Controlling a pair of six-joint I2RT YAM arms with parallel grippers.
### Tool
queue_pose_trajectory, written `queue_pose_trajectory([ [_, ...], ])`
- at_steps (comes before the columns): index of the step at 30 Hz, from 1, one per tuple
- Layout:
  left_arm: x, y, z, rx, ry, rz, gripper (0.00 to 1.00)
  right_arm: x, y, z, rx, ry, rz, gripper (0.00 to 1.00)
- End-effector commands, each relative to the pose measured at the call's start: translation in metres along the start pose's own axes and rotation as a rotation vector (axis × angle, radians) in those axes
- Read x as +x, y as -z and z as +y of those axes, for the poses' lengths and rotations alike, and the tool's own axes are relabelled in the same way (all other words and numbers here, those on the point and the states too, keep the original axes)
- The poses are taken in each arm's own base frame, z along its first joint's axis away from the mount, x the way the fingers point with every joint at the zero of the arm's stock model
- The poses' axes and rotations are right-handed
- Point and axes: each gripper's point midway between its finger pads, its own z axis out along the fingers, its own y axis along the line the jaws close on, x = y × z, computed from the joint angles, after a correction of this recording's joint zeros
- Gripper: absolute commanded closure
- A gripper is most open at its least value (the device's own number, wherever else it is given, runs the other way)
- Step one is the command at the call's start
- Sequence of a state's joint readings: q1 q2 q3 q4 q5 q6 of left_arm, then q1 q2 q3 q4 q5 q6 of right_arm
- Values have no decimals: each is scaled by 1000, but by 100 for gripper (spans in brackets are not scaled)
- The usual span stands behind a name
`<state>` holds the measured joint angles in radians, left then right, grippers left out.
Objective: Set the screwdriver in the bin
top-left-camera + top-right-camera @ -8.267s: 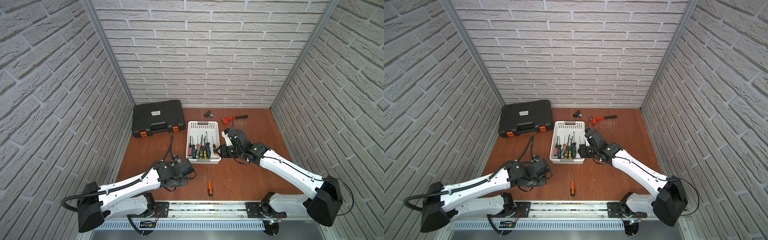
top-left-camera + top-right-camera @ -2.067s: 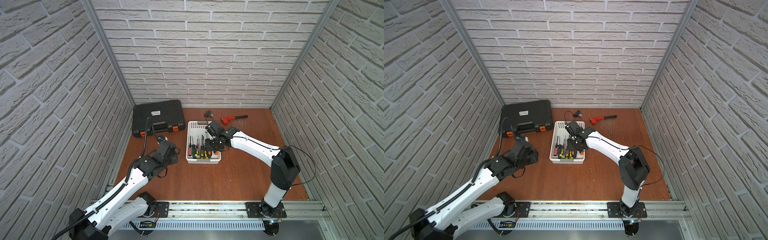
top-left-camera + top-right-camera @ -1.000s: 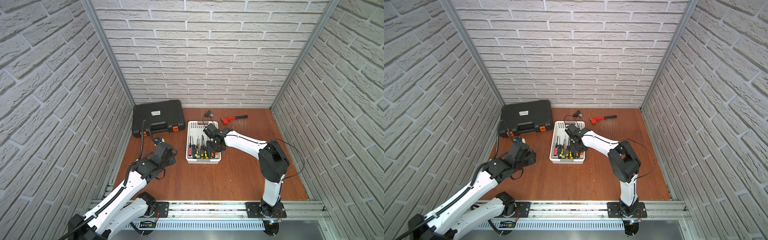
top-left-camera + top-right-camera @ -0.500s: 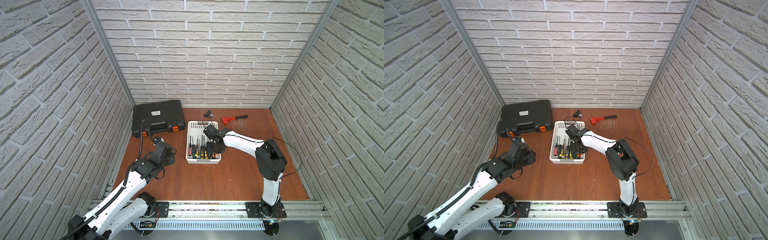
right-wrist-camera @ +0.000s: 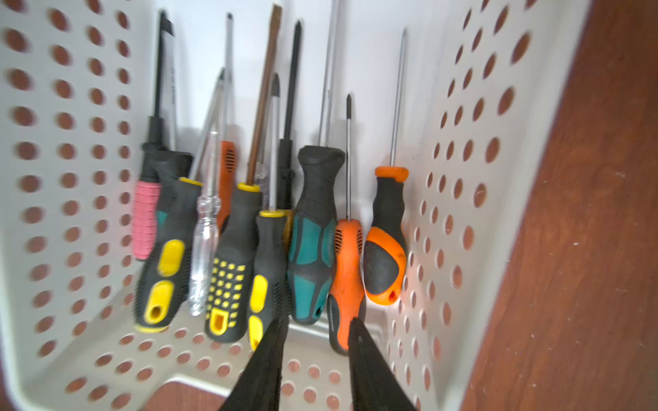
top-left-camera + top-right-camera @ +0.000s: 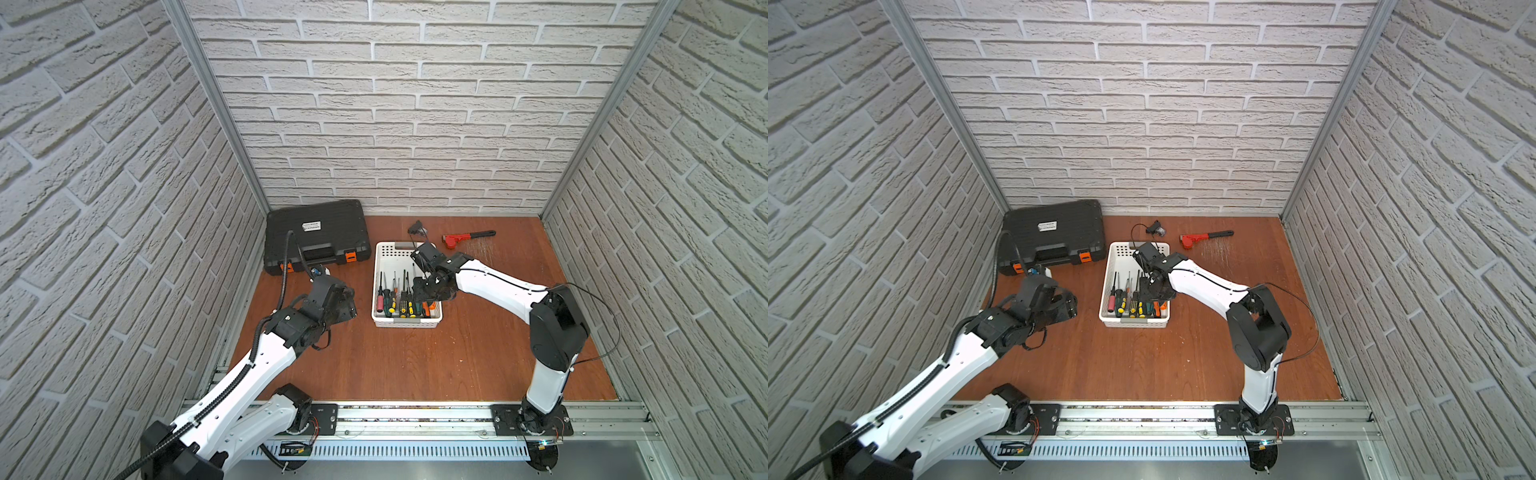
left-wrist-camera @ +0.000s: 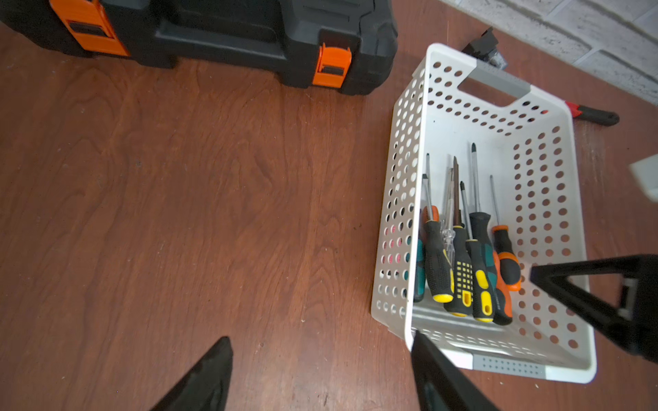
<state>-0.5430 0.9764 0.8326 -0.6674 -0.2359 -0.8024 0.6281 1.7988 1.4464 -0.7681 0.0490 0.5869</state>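
The white perforated bin (image 6: 376, 286) (image 6: 1105, 286) stands mid-table with several screwdrivers (image 7: 463, 263) lying in it, handles toward its near end. My right gripper (image 6: 422, 297) (image 6: 1148, 293) reaches down inside the bin on its right side. In the right wrist view its jaws (image 5: 317, 323) stand a little apart with the bin wall (image 5: 71, 142) and the end of an orange handle showing between them. An orange-handled screwdriver (image 5: 347, 277) lies just beyond one fingertip. My left gripper (image 6: 351, 305) (image 7: 320, 359) hovers wide open over bare wood left of the bin (image 7: 398, 178), holding nothing.
A black tool case with orange latches (image 6: 316, 235) (image 7: 249, 32) sits at the back left. A red pipe wrench (image 6: 465, 237) and a small black part (image 6: 415, 227) lie behind the bin. Brick walls close in three sides.
The left gripper's jaws have spread wide. The right gripper's jaws have come down inside the bin. The screwdriver that lay on the front of the table is gone from there.
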Motion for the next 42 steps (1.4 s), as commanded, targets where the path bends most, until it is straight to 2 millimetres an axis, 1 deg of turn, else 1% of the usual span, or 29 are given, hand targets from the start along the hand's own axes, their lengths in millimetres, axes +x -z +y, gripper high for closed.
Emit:
queue_pose_trajectory([
  [1,-22,1,-23,62,-42,-15,2,-26,58,8,-59,58,-149,67],
  [3,-31,-2,-32,69,-64,-12,2,-33,81,5,-64,102,-218,66],
  [4,-36,-3,-33,65,-66,-15,2,-37,90,3,-59,124,-253,64],
  [8,-55,-15,-36,79,-62,-24,2,-56,132,-13,-26,177,-407,48],
  [9,-60,-18,-33,76,-60,-34,2,-60,144,-19,-23,182,-447,45],
  [10,-64,-22,-30,66,-65,-42,2,-64,152,-24,-21,185,-483,43],
  [11,-69,-27,-23,45,-65,-47,2,-68,163,-32,-13,184,-532,38],
  [14,-79,-43,6,-40,-50,-48,2,-75,185,-58,21,174,-648,19],
  [16,-87,-53,16,-27,-79,-105,2,-77,195,-77,35,152,-713,9],
  [17,-92,-55,20,-28,-112,-170,2,-78,199,-87,43,144,-760,2],
  [19,-99,-56,33,-67,-150,-285,2,-78,195,-102,68,174,-838,0],
  [21,-102,-57,53,-118,-149,-341,2,-76,177,-124,123,175,-869,0],
  [24,-97,-66,79,-197,-153,-341,2,-72,152,-161,143,60,-847,0],
  [27,-94,-71,103,-281,-177,-417,2,-66,134,-187,191,14,-874,1],
  [29,-100,-71,114,-286,-150,-453,2,-64,126,-196,210,19,-906,2],
  [31,-107,-73,116,-285,-182,-495,2,-60,117,-202,223,26,-937,1],
  [32,-109,-78,117,-286,-210,-496,2,-57,112,-204,232,29,-954,1],
  [35,-103,-96,136,-338,-237,-436,2,-51,100,-213,269,42,-970,1],
  [36,-101,-101,141,-341,-231,-441,2,-50,93,-216,280,45,-962,1],
  [38,-96,-109,145,-330,-230,-462,2,-46,80,-222,284,34,-949,1],
  [39,-98,-112,146,-331,-234,-476,2,-45,73,-226,284,20,-943,1],
  [42,-106,-119,140,-300,-266,-499,2,-46,67,-233,314,29,-911,1],
])
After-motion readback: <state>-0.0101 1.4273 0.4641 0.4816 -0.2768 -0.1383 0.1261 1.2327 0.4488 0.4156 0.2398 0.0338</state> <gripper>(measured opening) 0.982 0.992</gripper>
